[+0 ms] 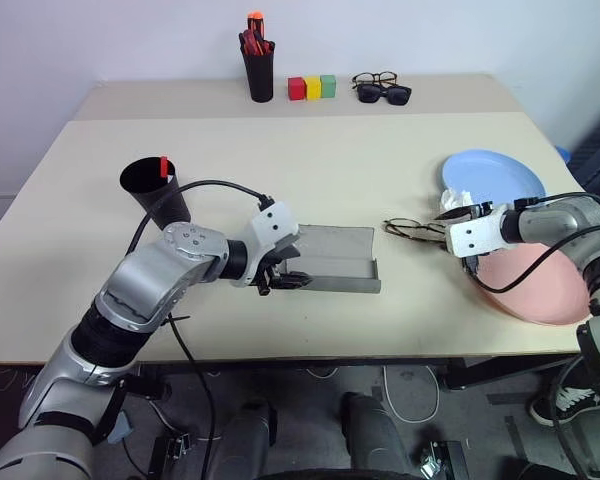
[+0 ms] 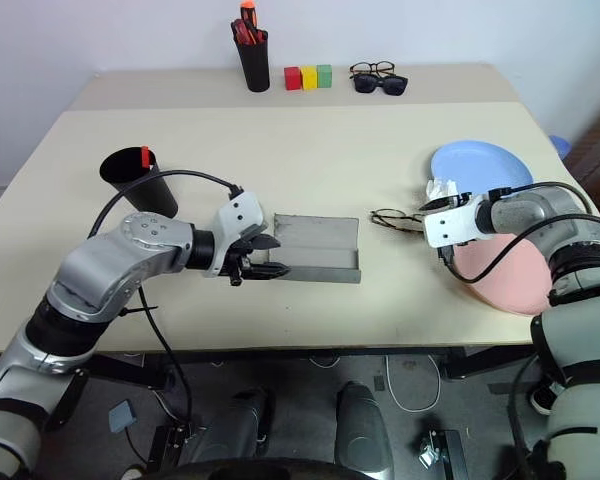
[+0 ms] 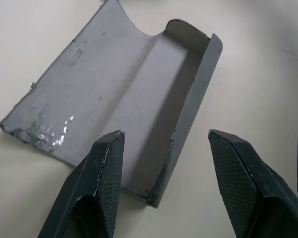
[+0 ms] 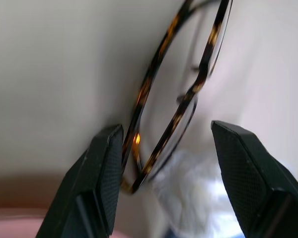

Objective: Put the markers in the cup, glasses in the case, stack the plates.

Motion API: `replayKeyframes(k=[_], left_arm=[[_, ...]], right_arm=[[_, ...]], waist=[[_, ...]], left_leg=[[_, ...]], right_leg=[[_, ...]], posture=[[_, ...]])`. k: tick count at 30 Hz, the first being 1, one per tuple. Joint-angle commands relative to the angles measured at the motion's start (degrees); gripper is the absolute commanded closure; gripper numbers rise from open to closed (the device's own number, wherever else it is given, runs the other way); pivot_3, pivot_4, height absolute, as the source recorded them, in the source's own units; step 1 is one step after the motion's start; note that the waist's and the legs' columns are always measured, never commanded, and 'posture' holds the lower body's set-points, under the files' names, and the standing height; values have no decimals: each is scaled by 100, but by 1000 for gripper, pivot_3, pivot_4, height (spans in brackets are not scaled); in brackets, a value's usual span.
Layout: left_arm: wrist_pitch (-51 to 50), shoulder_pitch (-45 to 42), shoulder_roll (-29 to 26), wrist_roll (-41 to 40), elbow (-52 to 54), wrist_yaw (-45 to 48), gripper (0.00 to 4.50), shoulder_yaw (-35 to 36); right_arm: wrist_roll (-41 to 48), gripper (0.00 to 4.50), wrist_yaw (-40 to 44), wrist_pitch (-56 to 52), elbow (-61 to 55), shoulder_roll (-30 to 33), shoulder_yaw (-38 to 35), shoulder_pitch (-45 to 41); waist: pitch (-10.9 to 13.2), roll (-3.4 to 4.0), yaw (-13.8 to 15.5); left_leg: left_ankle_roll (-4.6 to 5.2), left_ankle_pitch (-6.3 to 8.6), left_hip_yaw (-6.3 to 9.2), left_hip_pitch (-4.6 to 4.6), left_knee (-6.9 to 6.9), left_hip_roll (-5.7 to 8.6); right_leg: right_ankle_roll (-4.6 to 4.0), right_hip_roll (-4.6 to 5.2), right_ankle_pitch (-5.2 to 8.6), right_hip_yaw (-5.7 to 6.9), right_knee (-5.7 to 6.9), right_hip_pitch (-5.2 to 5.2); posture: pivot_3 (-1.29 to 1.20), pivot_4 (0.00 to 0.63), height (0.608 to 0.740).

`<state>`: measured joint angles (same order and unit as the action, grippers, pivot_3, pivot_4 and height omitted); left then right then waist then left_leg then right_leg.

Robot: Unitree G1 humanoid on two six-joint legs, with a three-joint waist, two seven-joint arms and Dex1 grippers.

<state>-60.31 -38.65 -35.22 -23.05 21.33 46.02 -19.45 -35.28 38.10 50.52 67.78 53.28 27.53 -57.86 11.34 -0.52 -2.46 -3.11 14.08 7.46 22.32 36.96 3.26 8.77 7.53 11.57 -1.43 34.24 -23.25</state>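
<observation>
Glasses (image 1: 412, 230) lie folded on the counter (image 1: 320, 160), long axis across it, between the open case (image 1: 335, 260) and the right tool (image 4: 161, 163). The right tool, the nearer, is spread wide astride their near end, gripping nothing. The left tool (image 3: 161, 163), also wide and empty, straddles the case's front wall.

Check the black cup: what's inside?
A red marker end pokes above the rim of the black cup. The rest of the inside is dark; a second marker can't be confirmed.
</observation>
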Motion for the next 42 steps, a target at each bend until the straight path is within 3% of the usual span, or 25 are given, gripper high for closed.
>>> replayKeyframes(k=[1, 7, 8, 12, 17, 20, 26, 30, 42], left_arm=[[143, -125, 19, 47, 30, 15, 1778, 11], [298, -178, 131, 92, -155, 16, 1778, -36], [335, -185, 155, 106, -194, 19, 1778, -53], [501, -212, 232, 177, -359, 64, 1778, -136], [694, -321, 301, 244, -653, 170, 1778, -188], [782, -390, 335, 286, -817, 245, 1778, -187], [816, -470, 354, 323, -993, 326, 1778, -125], [786, -478, 328, 345, -997, 301, 1778, -76], [349, -159, 176, 200, -424, 14, 1778, 267]], right_arm=[[-204, 1634, -400, -50, 220, 249, 18, -56], [2299, 1634, 1103, -1004, -597, 112, -1681, 714], [2642, 1634, 1286, -1170, -975, 149, -1898, 1000], [4610, 1634, 1669, -3640, -3646, 86, -3164, 2753], [6931, 1634, 600, -7416, -6448, -270, -4672, 4333], [8699, 1634, -598, -9440, -7330, -753, -5450, 4487], [11768, 1634, -2736, -10950, -7395, -1774, -6013, 4110], [12016, 1634, -3161, -11047, -6935, -1949, -5914, 3899], [11728, 1634, -2931, -11253, -6149, -1850, -5903, 4064]], waist=[[0, 0, -2], [3, -2, -10], [3, -2, -7], [2, -1, 34], [1, 3, 20], [1, 3, -1], [1, 3, 22], [1, 3, 63], [1, 3, 147]], left_leg=[[0, 0, 0, 0, 0, 0], [1, 0, 1, 1, -7, -1], [1, 0, 1, 1, -7, -1], [2, 1, 5, 3, -10, -1], [5, 2, 2, 7, -1, 0], [6, 3, 2, 3, 2, -4], [7, 2, 1, 7, 8, -6], [8, 3, 1, 9, 7, -5], [13, 6, -1, 12, -1, -6]], right_leg=[[-3, 0, 1, 0, 0, 0], [10, 0, -6, -2, -3, -1], [10, 0, -6, -2, -2, -1], [11, 0, -5, -1, -3, -3], [10, 2, -5, -3, -1, -7], [-10, 0, 2, -3, 3, -6], [-17, -1, 1, -2, 4, -7], [-15, -1, 1, -2, 2, -9], [9, -3, -7, -1, 0, -15]], posture=[[0, 150, 740], [0, 150, 740], [0, 150, 740], [0, 150, 740], [0, 150, 740], [0, 150, 740], [0, 150, 740], [0, 150, 740], [0, 150, 740]])
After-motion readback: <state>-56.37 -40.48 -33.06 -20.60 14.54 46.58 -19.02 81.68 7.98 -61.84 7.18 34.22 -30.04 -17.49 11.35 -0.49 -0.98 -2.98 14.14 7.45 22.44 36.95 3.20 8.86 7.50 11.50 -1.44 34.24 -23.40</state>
